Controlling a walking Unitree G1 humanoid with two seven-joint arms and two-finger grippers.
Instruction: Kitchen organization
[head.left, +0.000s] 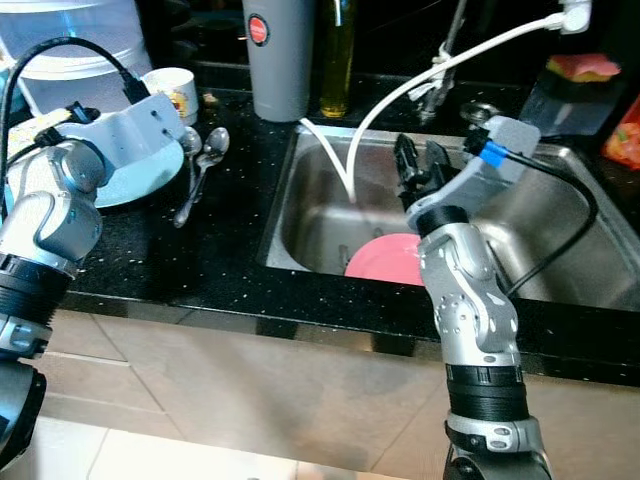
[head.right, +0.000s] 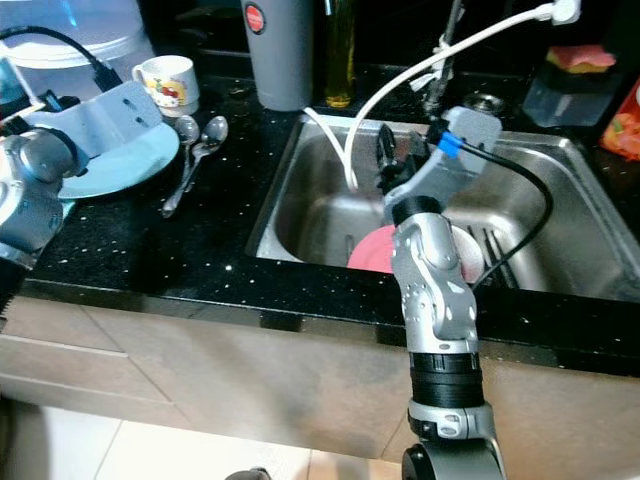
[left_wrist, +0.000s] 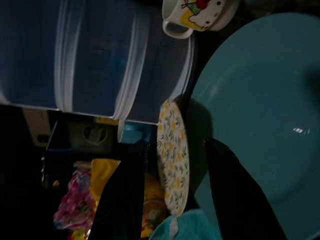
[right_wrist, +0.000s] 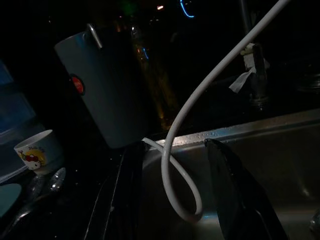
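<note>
right gripper (head.left: 422, 160) hovers over the sink (head.left: 330, 170), fingers spread and empty, the white hose (head.left: 345, 165) looping just in front of them. pink plate (head.left: 385, 258) lies on the sink floor near its front edge, half hidden by the arm. left gripper (left_wrist: 172, 200) hangs spread above the teal plate (head.left: 125, 185) at the desk's left end, spoons (head.left: 200, 165) beside it. probably the pink plate comes next: dip low, stay clear of the hose, catch the rim squarely.

Your robot's two arms were silver and jointed, with black cuffs, grey wrist housings trailing black cables, a blue clip, and long black fingers (right_wrist: 235, 200).
</note>
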